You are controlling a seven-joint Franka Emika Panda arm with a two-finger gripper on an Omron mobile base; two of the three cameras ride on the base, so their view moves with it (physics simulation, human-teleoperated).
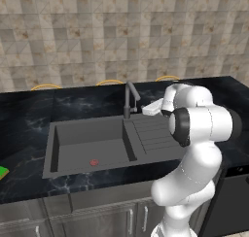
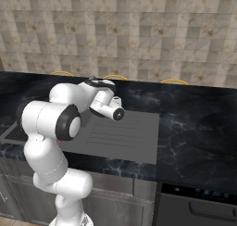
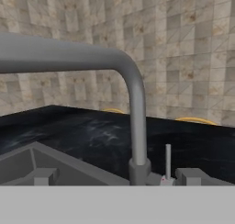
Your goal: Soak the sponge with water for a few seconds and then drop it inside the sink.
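Observation:
The sink (image 1: 73,134) is a dark grey basin set in the black counter, with a red spot (image 1: 94,161) on its floor and a ribbed drainboard (image 1: 155,132) on its right. The sponge (image 1: 2,173), green and yellow, lies on the counter at the far left edge, far from my hand. My gripper (image 1: 145,110) hovers over the drainboard, just right of the grey tap (image 1: 129,99). In the hand view the tap's curved pipe (image 3: 137,117) stands right in front, and my gripper (image 3: 117,176) is open and holds nothing. The water is out of view.
A small lever (image 3: 168,161) stands beside the tap's base. Yellow-rimmed round things (image 1: 109,81) sit along the tiled back wall. A dark appliance front (image 1: 233,202) is below the counter at the right. Black marbled counter (image 2: 194,128) stretches right of the drainboard.

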